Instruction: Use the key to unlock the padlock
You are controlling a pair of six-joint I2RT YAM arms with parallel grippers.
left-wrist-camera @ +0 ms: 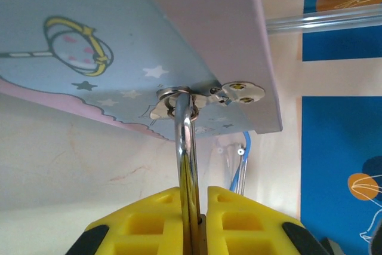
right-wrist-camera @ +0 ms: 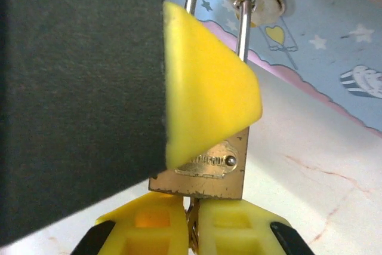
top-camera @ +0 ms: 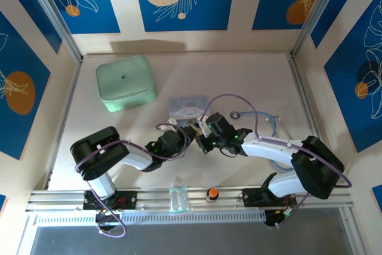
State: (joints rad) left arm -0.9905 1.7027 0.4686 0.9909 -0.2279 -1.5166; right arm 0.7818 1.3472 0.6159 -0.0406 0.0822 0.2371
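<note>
A pale table (top-camera: pixel 250 88) fills the overhead view, with two robot arms bolted at its near edge. The left arm (top-camera: pixel 119 153) and the right arm (top-camera: pixel 286 150) both reach inward and meet near the middle of the table.

A mint green case (top-camera: pixel 125 82) sits toward the far left corner. A pale blue cartoon box (top-camera: pixel 186 106) lies near the table's centre, just beyond the two wrists.

The left gripper (left-wrist-camera: pixel 194 201) has its yellow fingers (left-wrist-camera: pixel 149 219) pressed together on the padlock (right-wrist-camera: pixel 215 165). The lock's thin silver shackle (left-wrist-camera: pixel 185 129) runs down between them. In the right wrist view, one of these fingers crosses the front of the brass body.

The padlock hangs from a small metal hasp (left-wrist-camera: pixel 239 92) on the edge of the blue box, with its shackle threaded through the hasp ring. Its brass body is lifted off the table, near the centre.

The right gripper (right-wrist-camera: pixel 192 222) is closed directly under the lock body, its fingertips almost touching the underside. A thin sliver of metal, the key (right-wrist-camera: pixel 192 207), is pinched between them and meets the bottom of the lock. Most of the key is hidden.

A small orange-and-black knob (top-camera: pixel 212 194) sits on the rail at the near edge, between the arm bases.
</note>
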